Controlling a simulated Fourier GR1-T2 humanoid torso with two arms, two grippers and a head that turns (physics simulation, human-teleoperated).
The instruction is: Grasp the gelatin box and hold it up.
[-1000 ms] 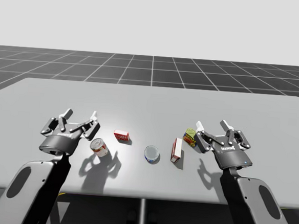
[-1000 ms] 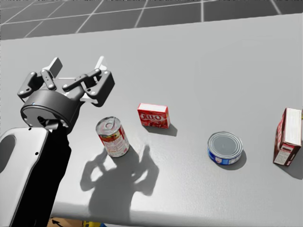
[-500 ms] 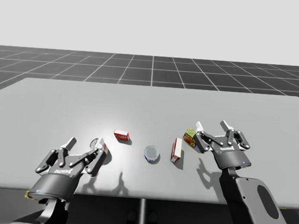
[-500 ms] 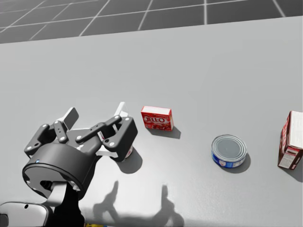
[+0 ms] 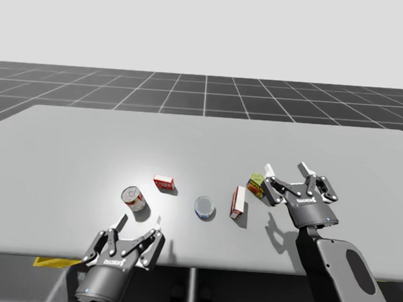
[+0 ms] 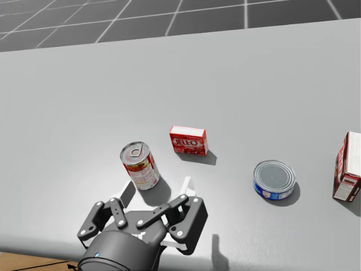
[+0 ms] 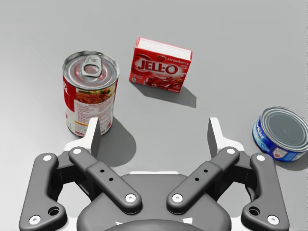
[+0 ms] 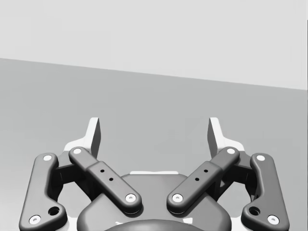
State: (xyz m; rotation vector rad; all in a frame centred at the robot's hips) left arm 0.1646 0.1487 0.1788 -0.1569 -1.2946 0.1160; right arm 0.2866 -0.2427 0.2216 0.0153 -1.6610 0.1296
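Grey tabletop (image 7: 240,48) lay beneath your left gripper (image 7: 154,126), released and empty, with the gelatin box (image 7: 160,64) straight ahead, seemingly lined up to clear the red can (image 7: 90,91) by one finger.

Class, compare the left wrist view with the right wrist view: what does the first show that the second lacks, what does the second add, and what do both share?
Left wrist view's own: my left gripper, open, with an upright red-labelled tin can, the small red gelatin box and a flat blue-labelled tin can ahead of it. Right wrist view's own: my right gripper, open, and a pale backdrop beyond the far edge of the grey table. Shared: that table, and open fingers holding nothing.
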